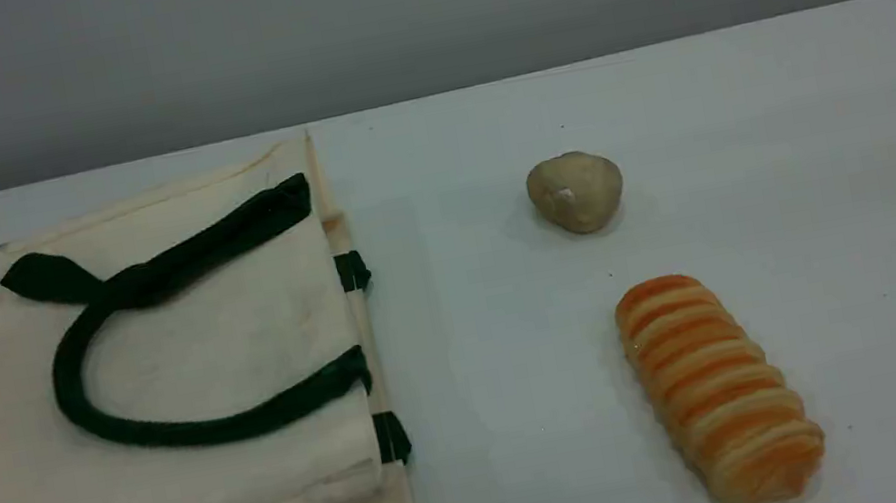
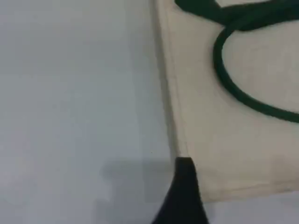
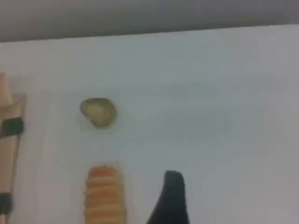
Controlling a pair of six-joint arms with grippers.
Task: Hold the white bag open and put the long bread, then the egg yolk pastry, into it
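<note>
— Where is the big cream-white canvas bag, the one with dark green straps, and how will it handle?

— It lies flat on the left of the scene view and runs off the lower left corner. I judge it soft and limp. It won't stand open by itself, and a careless pinch may catch both layers. One dark green strap handle lies looped on its upper face. That loop, or the top layer at the right edge by the green stitched tabs, looks like the place to lift.

— And the food?

— The long ridged loaf, striped orange and pale yellow, lies at lower right, well apart from the bag. It is probably light and squashy, so take it gently across its middle. The small round beige pastry ball sits above it, nearer the centre and apart from both. It may crumble or roll, so squeeze it softly at its widest part.

— The hands?

— Neither shows in the scene view. In its own view the left hand is at the bag's edge, but well above it and not touching. The right hand hangs over the white bench, just right of the loaf's end. Both are spread wide, holding nothing.
</note>
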